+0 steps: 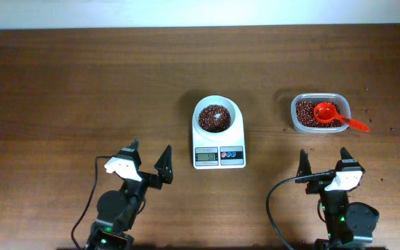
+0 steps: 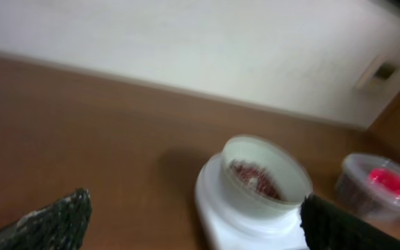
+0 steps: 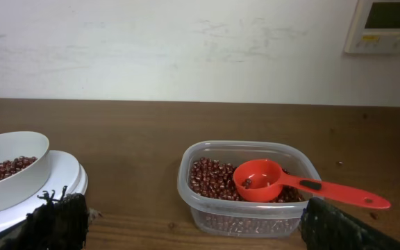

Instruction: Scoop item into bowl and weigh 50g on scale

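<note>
Sitting mid-frame on the scale (image 1: 219,158), the bowl (image 1: 218,99) holds loose beans (image 1: 214,119) that should roll and spill easily. The scoop (image 1: 326,112), probably light and stiff, lies in the tub (image 1: 296,104) at right, its handle jutting rightward for gripping. Left gripper (image 1: 151,147) and right gripper (image 1: 323,153) hang low in frame, fingers spread wide and empty, with open table (image 1: 82,83) ahead.

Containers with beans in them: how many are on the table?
2: the white bowl on the scale at centre, and the clear tub to its right, scoop resting inside.
</note>
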`<state>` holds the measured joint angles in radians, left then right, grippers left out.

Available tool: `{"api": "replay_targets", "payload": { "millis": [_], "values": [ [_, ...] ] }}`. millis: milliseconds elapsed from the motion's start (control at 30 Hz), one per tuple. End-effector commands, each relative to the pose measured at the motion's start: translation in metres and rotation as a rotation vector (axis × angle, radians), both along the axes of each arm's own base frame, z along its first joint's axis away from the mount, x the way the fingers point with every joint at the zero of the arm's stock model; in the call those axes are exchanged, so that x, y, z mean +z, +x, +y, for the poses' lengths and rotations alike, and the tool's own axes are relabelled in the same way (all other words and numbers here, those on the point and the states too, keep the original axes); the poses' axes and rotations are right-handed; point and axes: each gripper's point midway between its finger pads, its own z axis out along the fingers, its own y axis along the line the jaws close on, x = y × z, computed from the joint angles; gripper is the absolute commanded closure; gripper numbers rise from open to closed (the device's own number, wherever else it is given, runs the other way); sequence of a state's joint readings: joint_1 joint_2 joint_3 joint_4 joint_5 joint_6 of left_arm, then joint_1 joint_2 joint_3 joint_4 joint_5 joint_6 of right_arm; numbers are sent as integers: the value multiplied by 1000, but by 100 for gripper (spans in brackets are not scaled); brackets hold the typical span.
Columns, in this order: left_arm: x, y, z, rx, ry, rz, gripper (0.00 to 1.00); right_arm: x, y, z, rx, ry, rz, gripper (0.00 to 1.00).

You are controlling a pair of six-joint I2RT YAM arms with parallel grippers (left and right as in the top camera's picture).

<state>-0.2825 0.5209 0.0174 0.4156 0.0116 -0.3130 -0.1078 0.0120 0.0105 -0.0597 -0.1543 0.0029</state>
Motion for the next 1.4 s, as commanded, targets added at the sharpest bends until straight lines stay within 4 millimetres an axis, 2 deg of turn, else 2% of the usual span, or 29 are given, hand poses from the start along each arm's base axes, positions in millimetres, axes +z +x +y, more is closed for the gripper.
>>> {"api": "replay_targets", "payload": {
  "millis": [0,133,167,200,233,333,467,533,1367],
  "values": [
    [-12,-5,14,43,23,42,1,-2,0,1,1,0,2,1],
    [-35,-20,40,131,42,137,1,-2,0,1,1,0,2,1],
    [-30,-21,46,150,47,112,1,-2,0,1,1,0,2,1],
    [-14,-21,55,185,58,37,1,-2,0,1,1,0,2,1],
    [-8,-22,60,203,58,12,1,-2,0,1,1,0,2,1],
    [-2,-22,71,249,79,-21,1,-2,0,1,1,0,2,1],
    [-1,-22,72,234,268,-53,1,-2,0,1,1,0,2,1],
    [-2,-22,72,230,306,-58,1,-2,0,1,1,0,2,1],
    [-2,-22,73,234,305,-56,1,-2,0,1,1,0,2,1]
  ]
}}
